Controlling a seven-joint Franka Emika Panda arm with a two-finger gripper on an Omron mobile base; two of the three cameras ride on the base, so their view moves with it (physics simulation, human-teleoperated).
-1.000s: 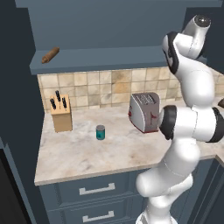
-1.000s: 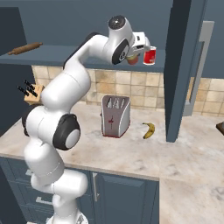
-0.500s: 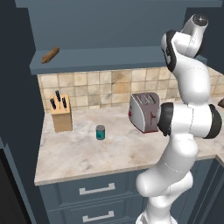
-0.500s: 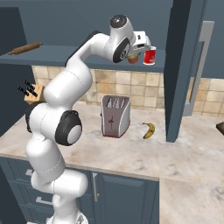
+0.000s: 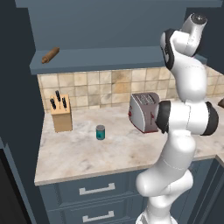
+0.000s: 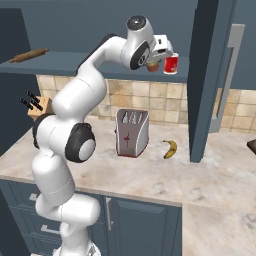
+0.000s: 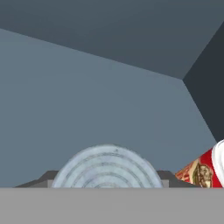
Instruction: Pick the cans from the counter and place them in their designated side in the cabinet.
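Gripper (image 6: 156,64) clamps short can (image 7: 107,167) at cabinet shelf (image 6: 60,61); teal can (image 5: 100,132) on counter (image 5: 78,153).

Teal can (image 5: 100,132) upright on counter (image 5: 78,153) (mid-worktop)

Beige marbled counter (image 5: 87,153), tan tiles (image 5: 96,89) behind it, blue-grey drawers (image 5: 94,190) with silver handles below. Teal label and grey top on the small can (image 5: 100,132). Cabinet (image 6: 65,62) dark blue-grey all over. Red can (image 6: 171,64) with white bands on the shelf; beside it a can (image 6: 154,66) showing what may be red-orange. Toaster (image 6: 132,133) silver with red. Banana (image 6: 170,148) yellow, knife block (image 5: 61,116) light wood, rolling pin (image 5: 50,55) brown.
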